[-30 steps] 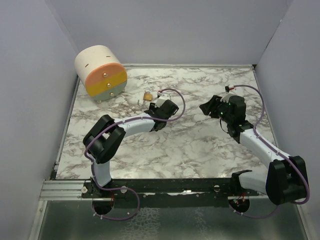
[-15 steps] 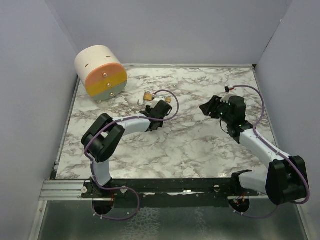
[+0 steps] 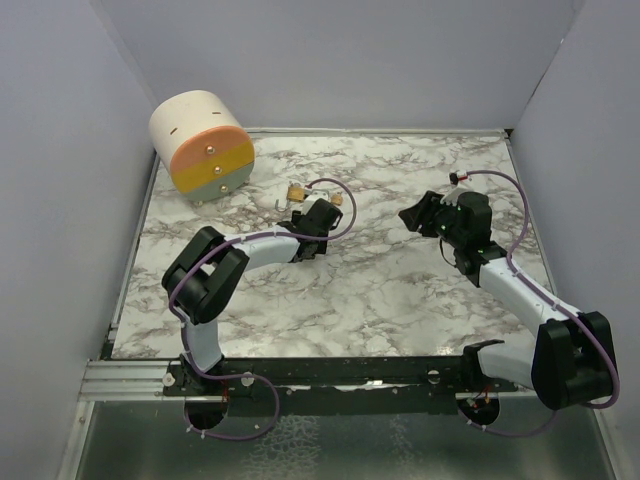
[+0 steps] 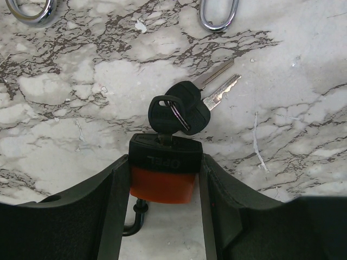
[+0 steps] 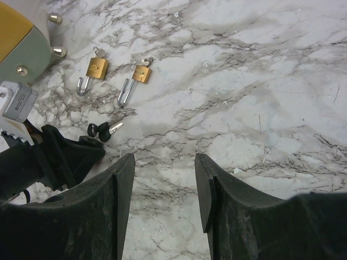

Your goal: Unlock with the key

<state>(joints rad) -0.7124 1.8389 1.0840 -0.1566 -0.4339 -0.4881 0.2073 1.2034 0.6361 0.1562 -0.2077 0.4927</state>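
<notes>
An orange-and-black padlock point(image 4: 162, 176) sits between my left gripper's point(image 4: 165, 161) fingers, which press on both its sides. Its dark shackle points back toward the wrist. A black-headed key point(image 4: 162, 115) is in its keyhole, and two more keys point(image 4: 214, 92) on the same ring lie on the marble ahead. From above, the left gripper point(image 3: 316, 213) is low on the table at centre left. My right gripper point(image 3: 412, 215) is open and empty, above bare marble point(image 5: 162, 162). The key bunch shows at its left point(image 5: 101, 130).
Two small brass padlocks point(image 5: 97, 69) point(image 5: 142, 73) lie beyond the keys; their shackles show at the top of the left wrist view point(image 4: 219, 13). A cream cylinder with orange, yellow and grey drawers point(image 3: 200, 145) stands at the back left. Grey walls enclose the table.
My left gripper has turned a little and come down, uncovering the second brass padlock in the top view. The right arm has not moved.
</notes>
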